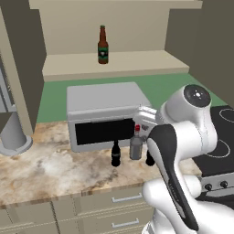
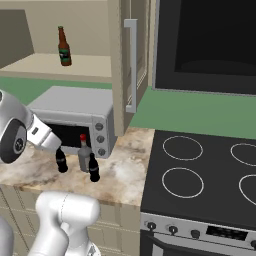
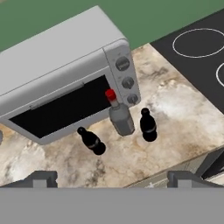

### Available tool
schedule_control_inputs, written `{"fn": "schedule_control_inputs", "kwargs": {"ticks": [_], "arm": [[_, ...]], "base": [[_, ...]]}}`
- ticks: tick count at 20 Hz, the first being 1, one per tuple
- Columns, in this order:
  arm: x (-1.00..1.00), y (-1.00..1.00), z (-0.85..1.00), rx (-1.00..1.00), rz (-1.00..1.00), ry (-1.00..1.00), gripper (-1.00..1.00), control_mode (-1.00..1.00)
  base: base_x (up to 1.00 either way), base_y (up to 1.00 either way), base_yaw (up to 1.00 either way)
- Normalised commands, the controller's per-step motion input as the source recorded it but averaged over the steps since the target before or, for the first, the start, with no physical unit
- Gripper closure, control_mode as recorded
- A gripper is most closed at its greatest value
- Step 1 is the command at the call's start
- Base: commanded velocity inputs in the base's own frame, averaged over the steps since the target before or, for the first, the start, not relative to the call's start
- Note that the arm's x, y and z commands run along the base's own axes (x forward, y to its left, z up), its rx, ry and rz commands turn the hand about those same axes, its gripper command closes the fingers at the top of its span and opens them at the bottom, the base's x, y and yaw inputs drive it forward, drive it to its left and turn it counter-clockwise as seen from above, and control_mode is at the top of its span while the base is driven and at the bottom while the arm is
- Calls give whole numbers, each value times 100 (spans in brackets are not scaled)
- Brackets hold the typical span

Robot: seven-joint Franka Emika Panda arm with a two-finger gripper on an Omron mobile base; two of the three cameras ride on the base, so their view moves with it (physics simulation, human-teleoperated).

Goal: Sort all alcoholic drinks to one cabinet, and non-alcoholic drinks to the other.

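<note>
The gripper (image 3: 112, 178) hangs above the front edge of the marble counter (image 3: 183, 113), its two dark fingertips (image 3: 41, 178) spread wide apart with nothing between them. Below it, three bottles stand upright on the counter in front of the toaster oven (image 3: 57, 65). The grey bottle with a red cap (image 3: 120, 116) is in the middle, just before the oven's knob panel. One black cola bottle (image 3: 148, 124) stands just beside it on the stove side, close but apart; the other black cola bottle (image 3: 92, 141) stands a little further off on the opposite side, before the oven's dark glass door.

In the left base view the brown beer bottle (image 1: 103, 45) with its dark green label stands upright, alone on the shelf of the open upper cabinet (image 1: 114, 61) above the toaster oven. In the right base view an open cabinet door (image 2: 129, 65) with a long handle hangs between the counter and the stove (image 2: 200, 175), whose black cooktop lies beside the bottles.
</note>
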Motion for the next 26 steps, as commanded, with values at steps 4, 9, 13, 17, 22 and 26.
{"fn": "schedule_control_inputs", "kwargs": {"ticks": [4, 9, 13, 17, 22, 26], "arm": [[0, 0, -2, 0, 2, 1, -100, -100], [0, 0, -1, 0, 0, 3, -100, -100], [0, -1, -4, 0, 0, 5, -100, -100], [0, -5, -10, 0, 0, 7, -100, -100], [0, -14, -11, -3, 0, 1, -100, -100], [0, -16, -8, -7, 0, 0, -100, -100]], "base": [[0, 0, 0], [0, 0, 0], [0, 0, 0], [0, 0, 0], [0, 0, 0], [0, 0, 0]]}}
